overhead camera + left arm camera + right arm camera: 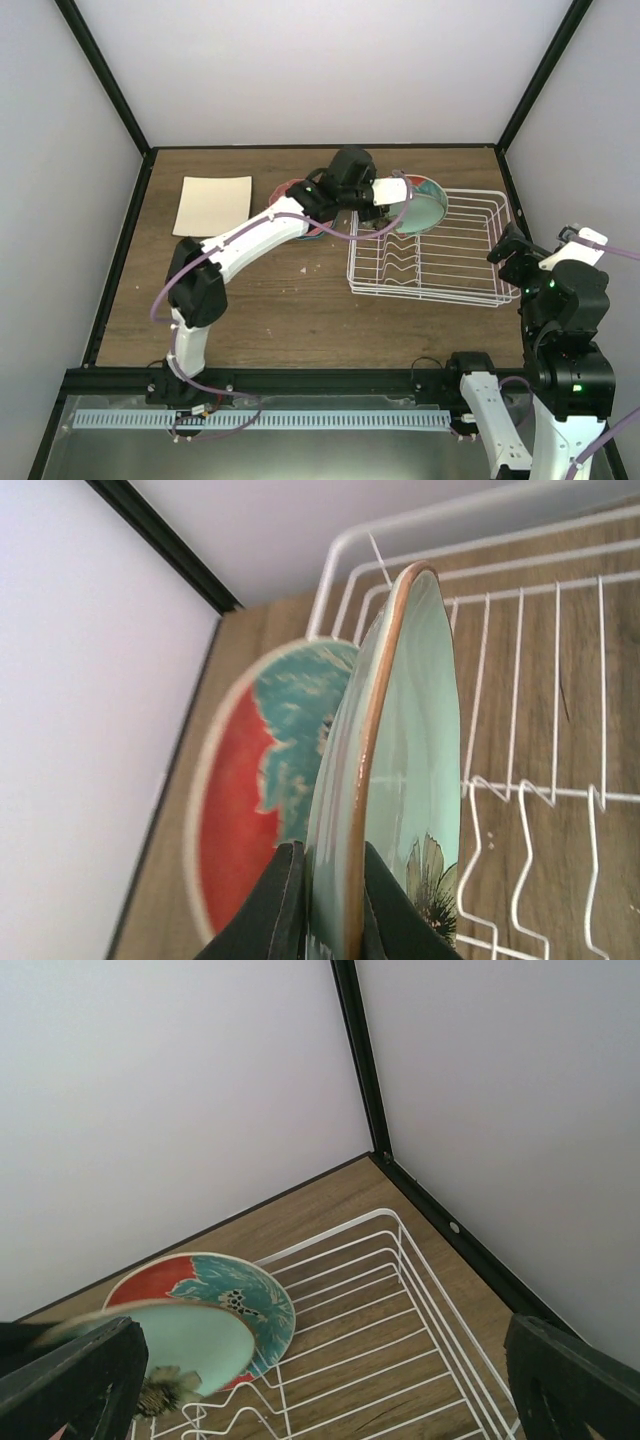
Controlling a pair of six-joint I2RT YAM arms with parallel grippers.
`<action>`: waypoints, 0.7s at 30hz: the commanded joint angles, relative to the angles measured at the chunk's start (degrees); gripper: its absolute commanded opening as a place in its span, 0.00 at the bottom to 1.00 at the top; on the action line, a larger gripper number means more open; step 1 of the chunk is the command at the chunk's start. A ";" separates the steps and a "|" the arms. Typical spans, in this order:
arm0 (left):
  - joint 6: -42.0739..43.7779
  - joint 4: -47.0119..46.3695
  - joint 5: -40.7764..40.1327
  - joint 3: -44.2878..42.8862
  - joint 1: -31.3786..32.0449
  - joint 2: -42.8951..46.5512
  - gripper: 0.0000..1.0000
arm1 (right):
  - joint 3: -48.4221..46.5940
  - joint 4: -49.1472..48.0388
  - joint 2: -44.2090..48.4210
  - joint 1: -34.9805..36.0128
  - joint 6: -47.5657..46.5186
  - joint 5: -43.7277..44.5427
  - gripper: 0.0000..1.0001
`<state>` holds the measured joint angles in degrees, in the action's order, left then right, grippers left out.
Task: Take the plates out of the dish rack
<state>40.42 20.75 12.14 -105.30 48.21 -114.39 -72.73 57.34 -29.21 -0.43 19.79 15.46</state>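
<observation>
Top view: the left gripper [378, 205] clenches the mint green plate [422, 210], tilted at the upper-left corner of the dish rack [430, 297]. The beige square lies upper left.

Left wrist: its fingers [275, 900] pinch the mint plate's rim at the bottom of the frame, with the red-and-teal plate [240, 800] behind it.

Right wrist: the right gripper [325, 1360] is spread wide, grasping nothing.

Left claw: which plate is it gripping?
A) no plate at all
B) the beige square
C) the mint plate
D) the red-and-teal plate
C: in the left wrist view, the left claw pinches the rim of the mint plate, while the red-and-teal plate stands free behind it.
</observation>
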 commanded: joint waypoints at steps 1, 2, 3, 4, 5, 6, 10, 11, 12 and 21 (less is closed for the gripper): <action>-2.85 -5.06 3.03 -6.83 -0.31 8.12 0.04 | 0.82 -1.15 0.95 0.71 1.13 -0.55 1.00; -3.69 -5.21 2.98 -7.46 -0.61 9.06 0.04 | 1.10 -1.32 1.04 0.69 1.13 -0.48 1.00; -4.83 -5.46 2.90 -8.06 -1.13 9.88 0.04 | 1.28 -1.54 1.08 0.69 1.16 -0.37 1.00; -6.43 -5.42 2.89 -8.95 -1.95 10.81 0.04 | 1.48 -1.72 1.04 0.69 1.15 -0.23 1.00; -8.27 -5.26 2.93 -9.80 -2.99 11.69 0.04 | 1.60 -2.04 1.00 0.69 1.17 -0.11 1.00; -10.92 -5.06 3.15 -10.59 -4.63 12.52 0.04 | 1.69 -2.35 0.88 0.69 1.09 -0.02 1.00; -27.29 -4.03 7.55 -11.20 -15.74 16.80 0.04 | 2.42 -3.96 0.40 0.69 1.22 -0.01 1.00; -32.05 -3.52 8.90 -10.53 -19.58 17.94 0.04 | 2.68 -4.44 0.26 0.71 1.36 -0.06 1.00; -36.21 -3.23 10.54 -9.18 -23.13 19.36 0.04 | 3.09 -4.84 0.15 0.69 1.51 -0.08 1.00; -61.13 -2.67 27.87 23.53 -56.79 35.69 0.04 | 5.76 -8.79 -1.14 0.69 2.09 -0.30 1.00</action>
<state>-4.93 19.27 27.20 -93.01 -0.82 -84.62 -67.64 51.48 -29.56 -0.43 21.08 15.16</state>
